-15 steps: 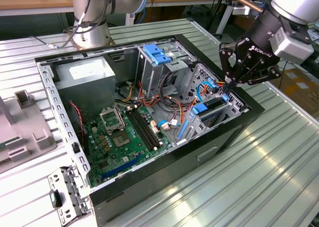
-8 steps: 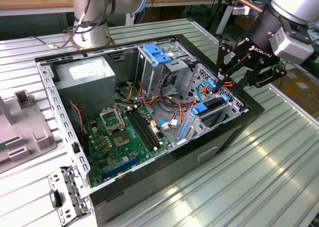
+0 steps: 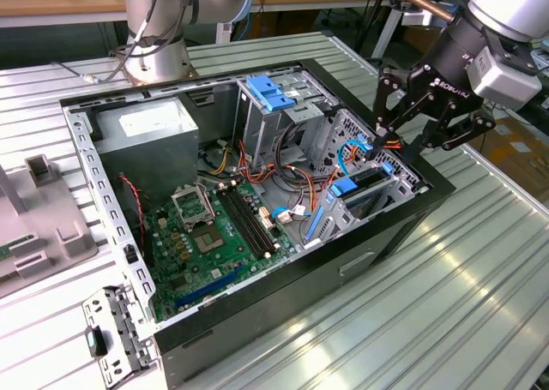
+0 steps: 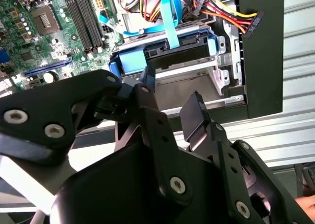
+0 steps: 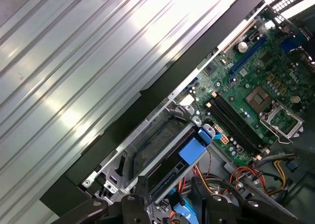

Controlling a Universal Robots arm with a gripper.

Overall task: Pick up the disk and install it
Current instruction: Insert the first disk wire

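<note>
Blue-railed disk (image 4: 167, 56) sits in its bay (image 4: 221, 79) just beyond the parted, empty fingers (image 4: 195, 112).

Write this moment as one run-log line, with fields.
hand: open, empty | blue-railed metal hard disk: inside grey metal drive cage | hand position: just above cage

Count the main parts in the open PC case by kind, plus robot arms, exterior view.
Motherboard: 1
Power supply: 1
Disk: 1
Light-blue latch: 1
Robot arms: 2
Total: 6
</note>
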